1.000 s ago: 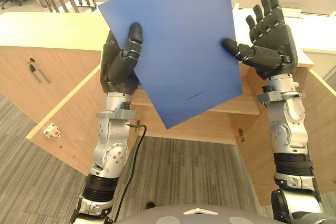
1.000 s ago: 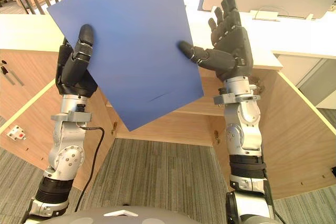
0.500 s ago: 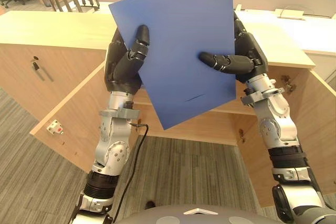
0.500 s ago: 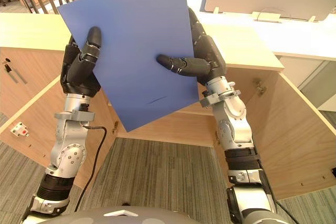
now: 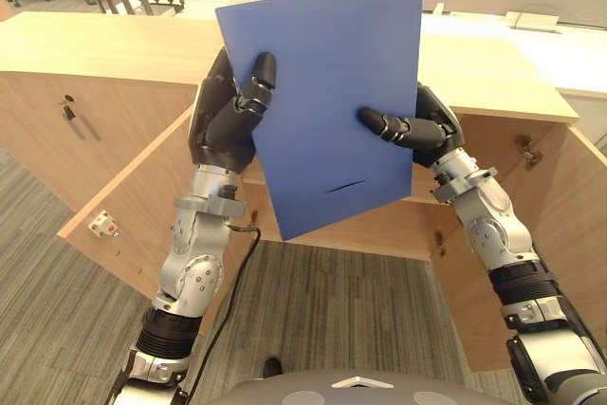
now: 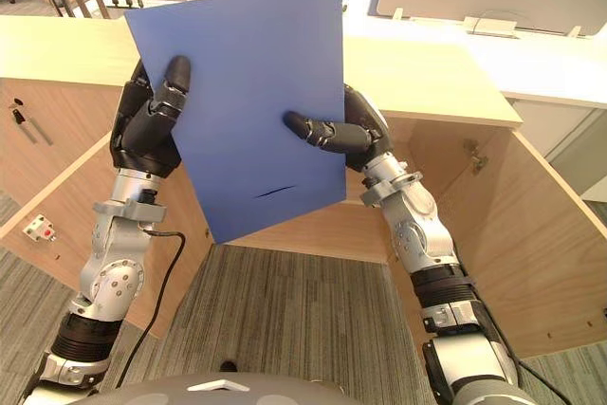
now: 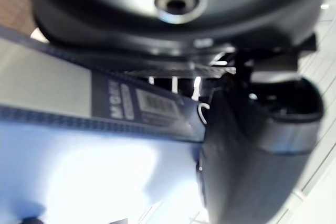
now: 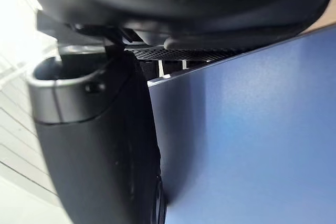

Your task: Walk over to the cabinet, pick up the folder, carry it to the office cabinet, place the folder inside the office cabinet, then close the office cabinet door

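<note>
I hold a blue folder (image 5: pixel 327 92) up in front of me, nearly upright, between both hands. My left hand (image 5: pixel 223 120) grips its left edge: the thumb lies on the near face and the fingers curl behind. My right hand (image 5: pixel 432 130) pinches the right edge, its thumb stretched across the near face and its fingers tucked behind the sheet. Up close, the folder (image 8: pixel 252 140) lies against the right thumb (image 8: pixel 94 145), and the folder (image 7: pixel 79 177) shows beside the left thumb (image 7: pixel 252 166). Behind the folder stands the wooden office cabinet (image 5: pixel 114 45), open.
The cabinet's left door (image 5: pixel 133 206) and right door (image 5: pixel 560 234) swing out towards me on either side of my arms. A closed cabinet door with a handle (image 5: pixel 71 111) is at the left. A white desk (image 5: pixel 531 35) stands behind. Grey carpet (image 5: pixel 341 310) lies below.
My right hand came in from standing open beside the folder and closed on its right edge. The folder has turned more upright and sits a little lower.
</note>
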